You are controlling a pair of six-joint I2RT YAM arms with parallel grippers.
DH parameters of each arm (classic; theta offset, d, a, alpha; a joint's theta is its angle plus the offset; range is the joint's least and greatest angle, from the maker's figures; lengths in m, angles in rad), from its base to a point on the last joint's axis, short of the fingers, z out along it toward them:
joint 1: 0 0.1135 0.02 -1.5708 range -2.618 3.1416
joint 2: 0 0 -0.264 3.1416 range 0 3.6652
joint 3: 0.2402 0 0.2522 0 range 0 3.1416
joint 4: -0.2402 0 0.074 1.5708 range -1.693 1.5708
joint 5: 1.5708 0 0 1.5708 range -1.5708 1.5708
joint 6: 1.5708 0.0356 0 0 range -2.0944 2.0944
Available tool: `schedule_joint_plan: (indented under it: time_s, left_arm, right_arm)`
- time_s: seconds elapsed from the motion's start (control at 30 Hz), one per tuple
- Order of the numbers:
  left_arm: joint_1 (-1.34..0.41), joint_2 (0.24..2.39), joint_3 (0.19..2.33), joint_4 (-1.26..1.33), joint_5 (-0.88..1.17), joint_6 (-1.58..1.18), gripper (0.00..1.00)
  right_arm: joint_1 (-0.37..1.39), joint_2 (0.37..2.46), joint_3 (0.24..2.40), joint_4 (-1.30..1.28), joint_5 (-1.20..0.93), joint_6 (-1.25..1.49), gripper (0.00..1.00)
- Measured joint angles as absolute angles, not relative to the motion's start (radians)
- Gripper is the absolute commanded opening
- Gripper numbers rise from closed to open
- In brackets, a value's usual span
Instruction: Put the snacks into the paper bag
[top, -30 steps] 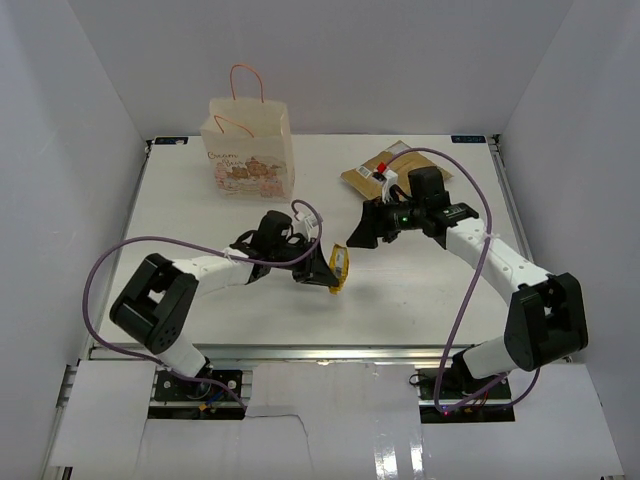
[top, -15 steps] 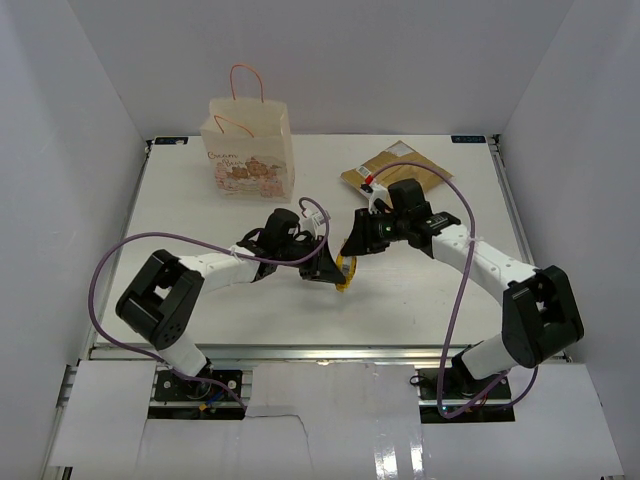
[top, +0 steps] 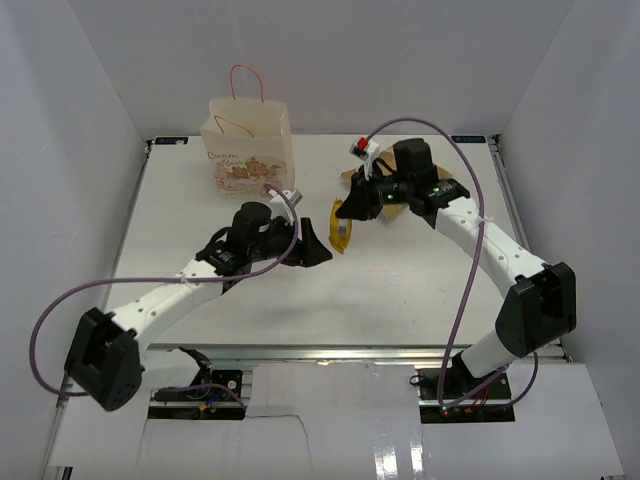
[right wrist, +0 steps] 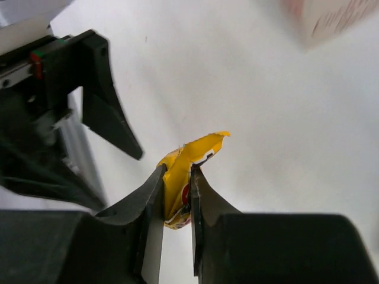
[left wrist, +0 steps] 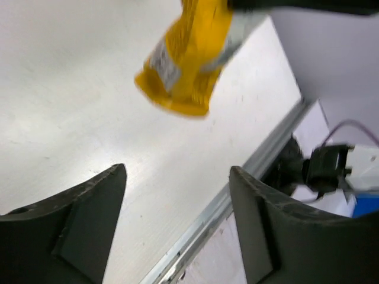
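The yellow packet hangs midair (crumpled); the paper bag stands upright.

One white table carries two robot arms, the left arm and the right arm. Each arm ends in one two-finger gripper, so there are two in all: the left gripper and the right gripper. There is one cream paper bag at eleven o'clock on the table, with two orange cord handles. Two snacks can be counted: one yellow packet just off the middle toward one o'clock, and one tan pouch at one o'clock, mostly covered.
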State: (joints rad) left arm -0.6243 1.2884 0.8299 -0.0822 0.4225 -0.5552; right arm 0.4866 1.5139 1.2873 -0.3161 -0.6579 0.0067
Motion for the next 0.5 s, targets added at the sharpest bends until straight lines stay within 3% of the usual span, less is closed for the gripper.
schedule_joint_plan:
  time_s: [0.13,0.37,0.5]
  left_arm:
    - [-0.62,1.059,0.823,-0.134,0.246,-0.511,0.93]
    - [-0.616,0.849,0.715,-0.168,0.088,-0.517,0.93]
    - [-0.616,0.833,0.653,-0.212,0.056,-0.546,0.93]
  right_arm:
    - [0.467,1.621,1.587,-0.33,-0.701,-0.152,0.08]
    - [0.496,1.952,2.139,-0.147,-0.637,-0.189,0.08]
    - [0.558,2.112,2.267,0.056,-0.509,-0.168,0.08]
